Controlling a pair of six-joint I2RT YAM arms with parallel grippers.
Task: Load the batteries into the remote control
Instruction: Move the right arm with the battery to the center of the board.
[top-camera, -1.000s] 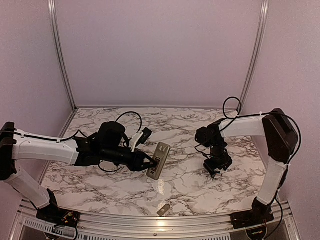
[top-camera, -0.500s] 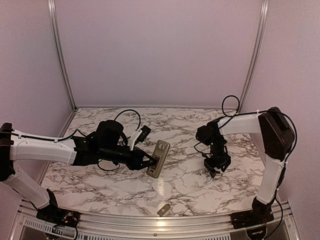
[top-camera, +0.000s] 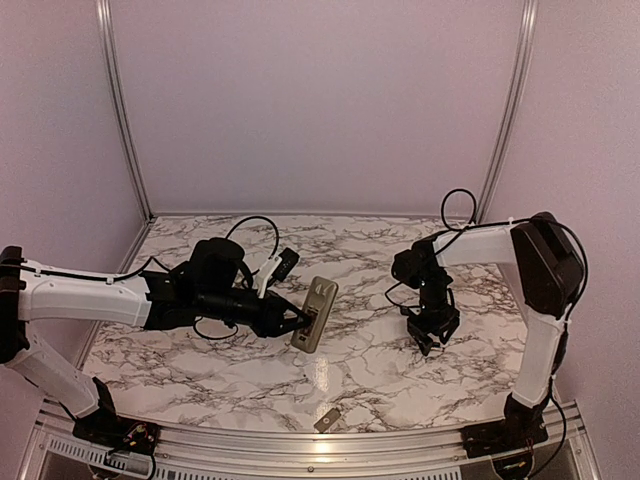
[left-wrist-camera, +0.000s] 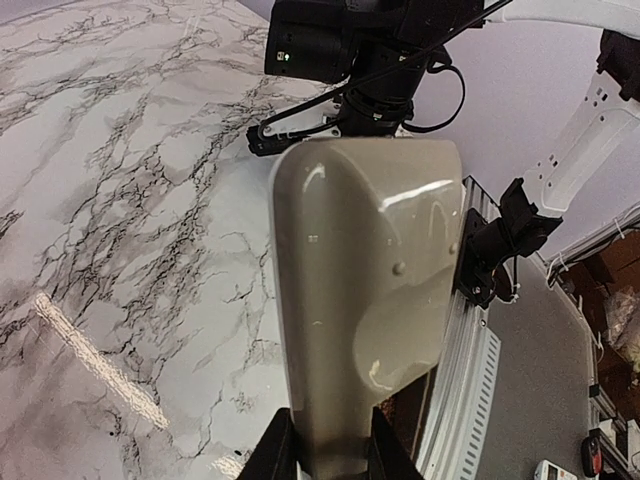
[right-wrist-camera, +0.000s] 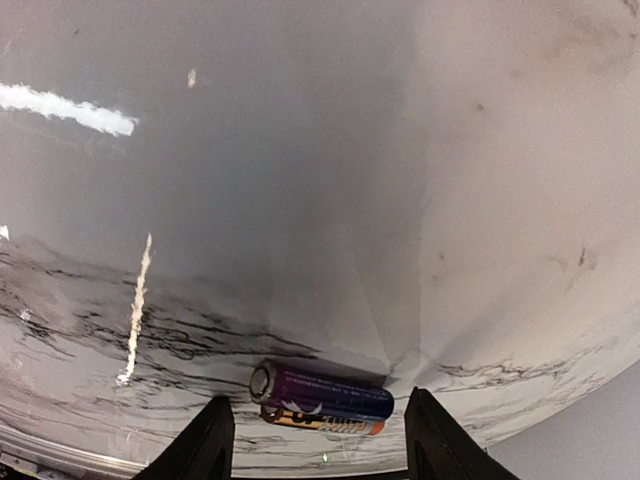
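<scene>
I read the left gripper as clamped on the middle of the remote, which was held tilted near table centre, grey-beige back uppermost. Further right, the right gripper pointed down with its fingers apart. Two batteries lay on the marble between them.
</scene>
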